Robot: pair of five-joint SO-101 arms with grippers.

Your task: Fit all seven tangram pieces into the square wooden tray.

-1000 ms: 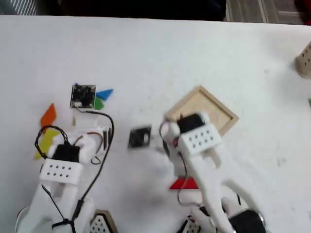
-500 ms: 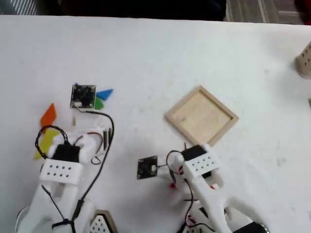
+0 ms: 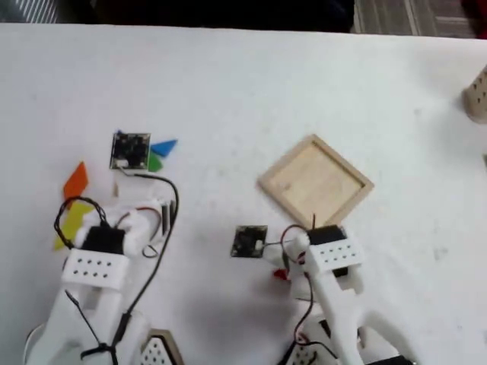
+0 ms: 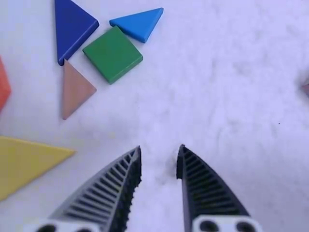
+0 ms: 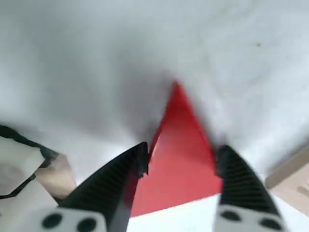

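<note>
**Right end effector [image 5: 181,162] spread around red triangle [image 5: 179,140]**

Its fingers [image 5: 120,179] flank the piece on the white surface [image 3: 228,84], near the wooden tray [image 3: 316,181]. The left end effector [image 4: 158,157] hangs slightly parted over the surface; the green square [image 4: 112,54] lies beyond it.

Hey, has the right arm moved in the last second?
Yes. The right gripper pulled back from over the wooden tray toward its own base, and is now at the red triangle.

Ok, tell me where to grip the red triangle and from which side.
Probably from above, across its two slanted edges: the red triangle appears to lie flat on the table, so only its thin edges offer purchase. The right gripper straddles those edges, open, with the apex pointing away from it.
</note>
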